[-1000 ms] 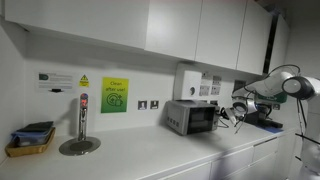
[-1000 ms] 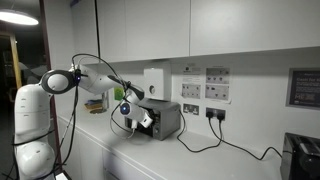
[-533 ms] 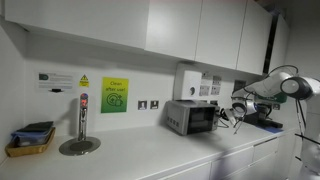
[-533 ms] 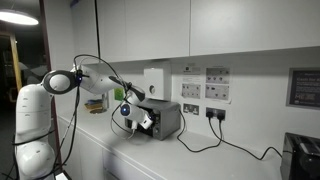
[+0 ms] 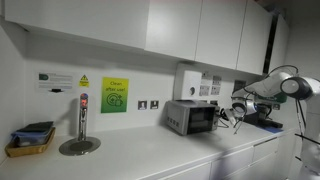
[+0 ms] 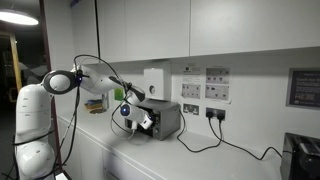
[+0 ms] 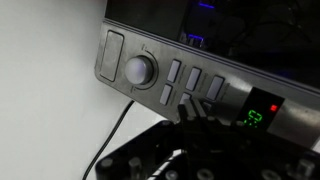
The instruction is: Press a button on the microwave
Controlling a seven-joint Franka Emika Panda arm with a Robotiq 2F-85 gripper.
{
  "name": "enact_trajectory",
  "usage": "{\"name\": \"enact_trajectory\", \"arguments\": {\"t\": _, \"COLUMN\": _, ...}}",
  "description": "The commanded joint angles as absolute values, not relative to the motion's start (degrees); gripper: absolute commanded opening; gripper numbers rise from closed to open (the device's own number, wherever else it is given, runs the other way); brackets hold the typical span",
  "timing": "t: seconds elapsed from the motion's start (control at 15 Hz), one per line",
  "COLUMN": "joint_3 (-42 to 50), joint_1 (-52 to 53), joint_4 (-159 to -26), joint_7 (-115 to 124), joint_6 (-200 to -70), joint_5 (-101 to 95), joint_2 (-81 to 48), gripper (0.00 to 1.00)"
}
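Observation:
The microwave (image 5: pixel 193 117) is a small silver-grey box with a dark door window on the white counter; it also shows in an exterior view (image 6: pixel 165 119). My gripper (image 5: pixel 228 115) is at the microwave's front, also seen in an exterior view (image 6: pixel 135 117). In the wrist view the control panel (image 7: pixel 190 85) fills the frame, with a round knob (image 7: pixel 139 69), several grey buttons and a green display (image 7: pixel 258 113). My gripper (image 7: pixel 190 113) is shut, its fingertips together against the lower row of buttons.
A white wall-mounted box (image 5: pixel 189 81) hangs above the microwave. A metal tap (image 5: pixel 82 125) and a tray of items (image 5: pixel 30 140) stand further along the counter. A black appliance (image 6: pixel 300 156) sits at the counter's end. Cables (image 6: pixel 215 140) trail from wall sockets.

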State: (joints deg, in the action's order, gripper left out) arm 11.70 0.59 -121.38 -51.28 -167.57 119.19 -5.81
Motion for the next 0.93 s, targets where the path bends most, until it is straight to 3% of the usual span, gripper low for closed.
{"name": "enact_trajectory", "arguments": {"t": 0.0, "joint_3": 12.0, "joint_1": 0.5, "joint_4": -122.1, "joint_7": -54.6, "joint_6": -166.2, "joint_5": 120.1, "joint_2": -4.3, "gripper": 0.00}}
{"name": "enact_trajectory", "arguments": {"t": 0.87, "joint_3": 12.2, "joint_1": 0.2, "joint_4": -123.1, "joint_7": -57.2, "joint_6": -164.9, "joint_5": 120.8, "joint_2": -2.8, "gripper": 0.00}}
